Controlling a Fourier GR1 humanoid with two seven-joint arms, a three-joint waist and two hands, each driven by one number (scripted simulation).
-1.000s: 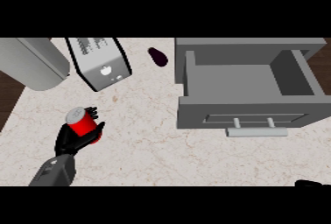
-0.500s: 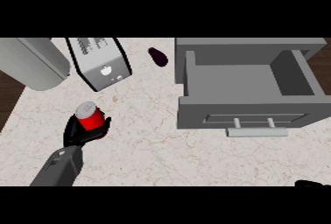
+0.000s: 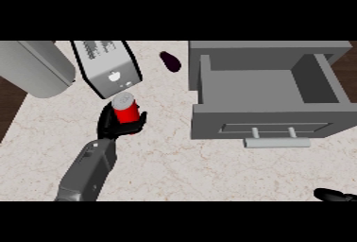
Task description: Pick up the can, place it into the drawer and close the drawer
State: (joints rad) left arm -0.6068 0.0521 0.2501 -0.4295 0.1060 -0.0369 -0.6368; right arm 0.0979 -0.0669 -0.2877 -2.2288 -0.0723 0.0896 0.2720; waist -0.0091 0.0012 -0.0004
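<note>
A red can (image 3: pixel 126 109) with a silver top is held in my left hand (image 3: pixel 115 125), whose black fingers curl round its lower part. It hangs over the marbled counter (image 3: pixel 174 165), just below the toaster and left of the drawer. The grey drawer (image 3: pixel 268 97) stands pulled open at the right, its inside bare, its front with a pale bar handle (image 3: pixel 275 142) facing me. Only a black tip of my right hand (image 3: pixel 336 195) shows at the lower right edge.
A silver toaster (image 3: pixel 105 64) lies at the back, close above the can. A large grey rounded appliance (image 3: pixel 31 68) fills the back left corner. A small dark purple object (image 3: pixel 170 61) lies between toaster and drawer.
My left hand has carried the can up and to the right, away from the counter's left part and closer to the toaster. The drawer has not moved, but my right hand has come slightly further into view.
</note>
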